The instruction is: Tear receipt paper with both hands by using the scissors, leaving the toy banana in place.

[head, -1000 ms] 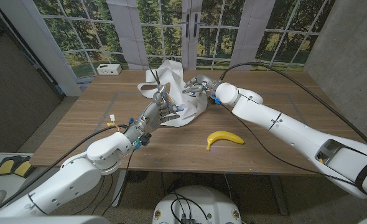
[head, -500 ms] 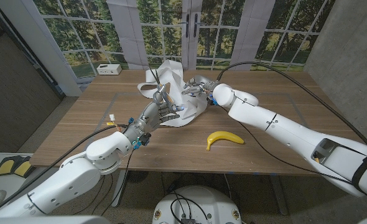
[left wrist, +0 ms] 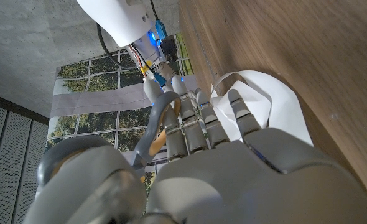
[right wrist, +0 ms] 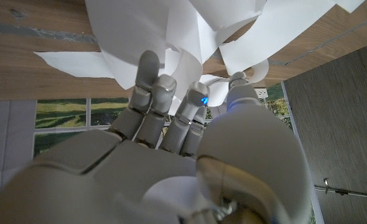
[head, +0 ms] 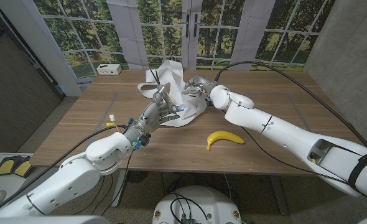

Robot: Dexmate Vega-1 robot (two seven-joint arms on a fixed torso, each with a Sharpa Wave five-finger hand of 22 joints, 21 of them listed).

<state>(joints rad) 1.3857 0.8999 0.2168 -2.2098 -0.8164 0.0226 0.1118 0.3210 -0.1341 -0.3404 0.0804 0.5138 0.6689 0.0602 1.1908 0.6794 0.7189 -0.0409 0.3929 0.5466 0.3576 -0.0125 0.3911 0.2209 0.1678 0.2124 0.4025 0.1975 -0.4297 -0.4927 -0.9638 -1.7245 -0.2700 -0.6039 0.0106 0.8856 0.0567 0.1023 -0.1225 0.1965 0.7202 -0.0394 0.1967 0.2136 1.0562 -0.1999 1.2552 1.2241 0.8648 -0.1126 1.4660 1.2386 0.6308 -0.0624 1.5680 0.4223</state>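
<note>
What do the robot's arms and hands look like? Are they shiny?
The arms are smooth, glossy white shells with rounded joints; black cables run alongside them. The left hand and right hand are silvery grey, with jointed, segmented fingers. Small blue lights glow on them, and coloured wires show at the left wrist. A black band rings the right arm near the shoulder.

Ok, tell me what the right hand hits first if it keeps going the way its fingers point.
Most likely the receipt paper: the right hand points its fingers at the crumpled white strips directly ahead. The left hand is also at that pile, but depth is unclear.
</note>
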